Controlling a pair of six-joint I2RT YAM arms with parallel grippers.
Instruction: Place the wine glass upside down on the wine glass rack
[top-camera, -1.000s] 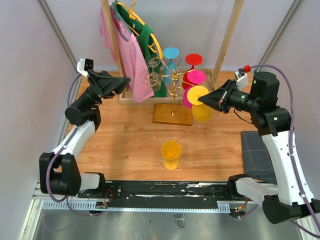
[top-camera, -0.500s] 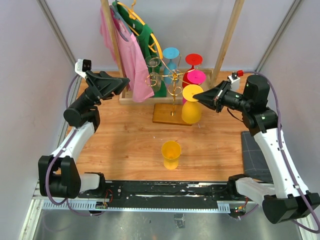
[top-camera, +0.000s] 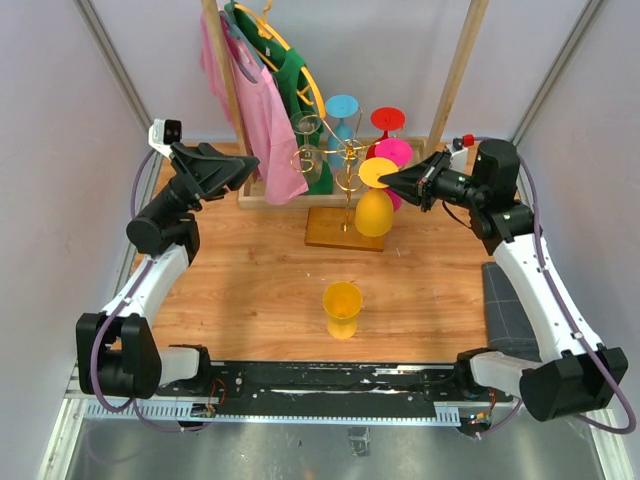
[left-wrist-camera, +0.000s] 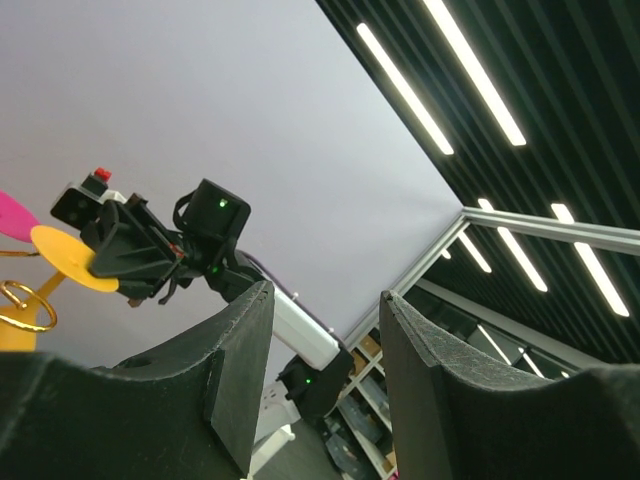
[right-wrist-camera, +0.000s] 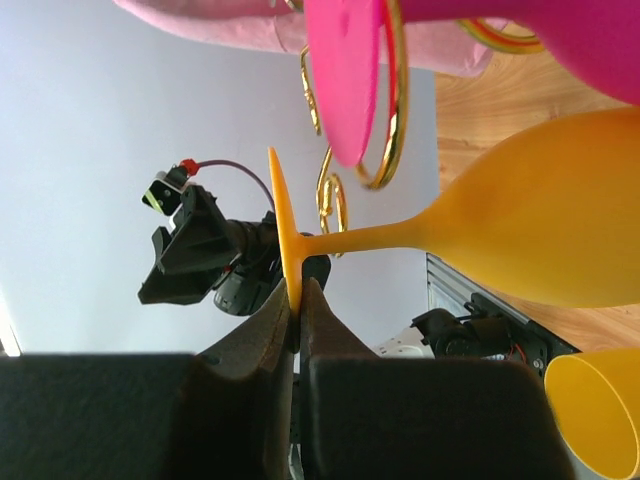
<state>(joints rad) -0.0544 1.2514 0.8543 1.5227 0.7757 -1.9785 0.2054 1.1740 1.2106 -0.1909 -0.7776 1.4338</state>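
Note:
My right gripper (top-camera: 388, 181) is shut on the flat foot of a yellow wine glass (top-camera: 374, 207), which hangs bowl-down beside the gold wine glass rack (top-camera: 345, 165). In the right wrist view the fingers (right-wrist-camera: 298, 300) pinch the foot's rim, and the yellow glass (right-wrist-camera: 520, 240) lies next to a gold wire arm (right-wrist-camera: 335, 190) and a pink glass (right-wrist-camera: 345, 70). The rack holds blue (top-camera: 342, 108), red (top-camera: 387, 120), pink (top-camera: 393, 153) and clear glasses (top-camera: 306, 128). My left gripper (top-camera: 255, 163) is open and empty, raised at the left by the pink shirt. Its wrist view (left-wrist-camera: 325, 320) shows the right arm and ceiling.
A second yellow glass (top-camera: 342, 306) stands upright on the table in front. A wooden clothes rail (top-camera: 232, 90) with a pink shirt (top-camera: 262, 115) and green shirt (top-camera: 296, 70) stands behind the rack. A dark mat (top-camera: 508, 300) lies at the right.
My right gripper has carried the yellow glass left and back, a little closer to the rack's wire arms. The left arm has hardly moved.

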